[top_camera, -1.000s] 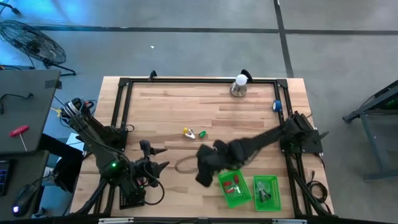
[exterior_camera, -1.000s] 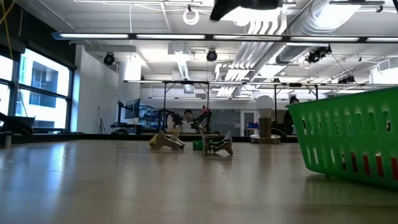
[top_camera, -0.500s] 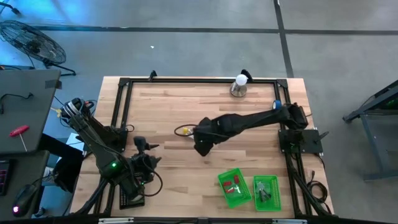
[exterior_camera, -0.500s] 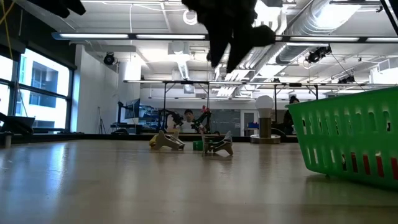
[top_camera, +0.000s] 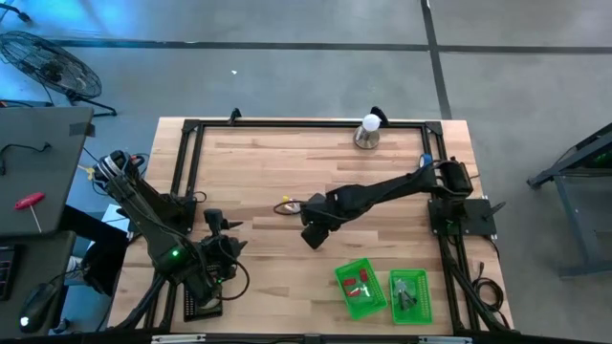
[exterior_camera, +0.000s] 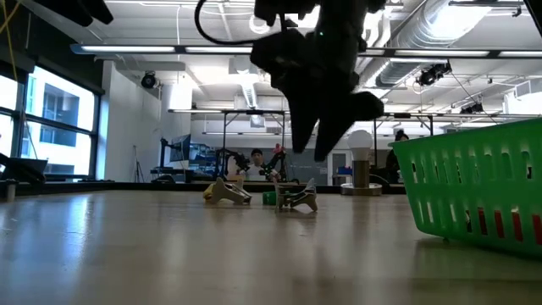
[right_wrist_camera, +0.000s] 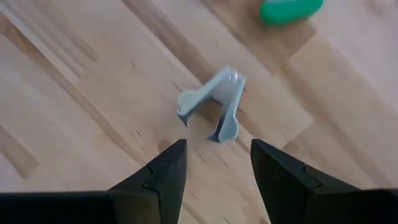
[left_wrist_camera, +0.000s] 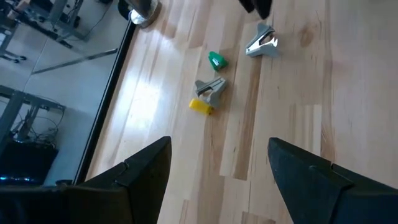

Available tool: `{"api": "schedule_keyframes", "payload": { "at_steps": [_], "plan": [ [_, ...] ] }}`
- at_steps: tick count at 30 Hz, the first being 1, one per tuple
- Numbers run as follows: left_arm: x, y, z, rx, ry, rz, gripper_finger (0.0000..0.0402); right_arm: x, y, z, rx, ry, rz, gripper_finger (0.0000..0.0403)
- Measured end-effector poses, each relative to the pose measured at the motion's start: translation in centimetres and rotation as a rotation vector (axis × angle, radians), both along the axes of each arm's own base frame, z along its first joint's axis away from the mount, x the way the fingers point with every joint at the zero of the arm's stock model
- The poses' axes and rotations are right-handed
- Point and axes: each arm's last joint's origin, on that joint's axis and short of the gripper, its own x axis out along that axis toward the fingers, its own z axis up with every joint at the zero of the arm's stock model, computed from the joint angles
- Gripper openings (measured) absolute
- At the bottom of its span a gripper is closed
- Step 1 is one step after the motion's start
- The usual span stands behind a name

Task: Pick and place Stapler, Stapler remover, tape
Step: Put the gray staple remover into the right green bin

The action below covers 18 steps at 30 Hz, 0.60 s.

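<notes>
Two grey staple removers lie on the wooden table, one (right_wrist_camera: pixel 211 106) just beyond my open right gripper (right_wrist_camera: pixel 214 163), the other (left_wrist_camera: pixel 210 89) beside a small yellow piece (left_wrist_camera: pixel 200 106) and a small green piece (left_wrist_camera: pixel 216 60). My right gripper (exterior_camera: pixel 312 151) hangs above the table over them, near the table's middle (top_camera: pixel 312 232), touching nothing. My left gripper (top_camera: pixel 229 241) waits open at the near left, and its wrist view looks over the same group. I can make out no ring-shaped tape rolls and no stapler on the table.
Two green baskets stand near the near right edge: one (top_camera: pixel 360 287) holds red things, the other (top_camera: pixel 409 294) dark things. A white bulb-shaped object (top_camera: pixel 367 132) stands at the far edge. A black frame (top_camera: pixel 191 153) borders the table.
My right gripper has swung from beside the green baskets toward the far side, to the staple removers at the table's middle, and has come down lower over them. My left arm has shifted a little at the near left.
</notes>
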Motion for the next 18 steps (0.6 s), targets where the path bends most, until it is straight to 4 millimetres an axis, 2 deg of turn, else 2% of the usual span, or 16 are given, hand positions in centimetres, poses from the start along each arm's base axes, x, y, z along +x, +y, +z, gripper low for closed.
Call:
{"api": "schedule_keyframes", "payload": {
  "at_steps": [7,18],
  "plan": [
    [0.0,0.0,0.0,-0.001,-0.007,0.001,0.0259,-0.4,-0.4,-1.7,0.018,-0.005,0.001,0.0169],
    [0.0,0.0,0.0,-0.003,-0.008,0.001,0.0259,0.0,-0.4,-1.8,0.031,-0.047,0.015,0.0169]
  ]
}}
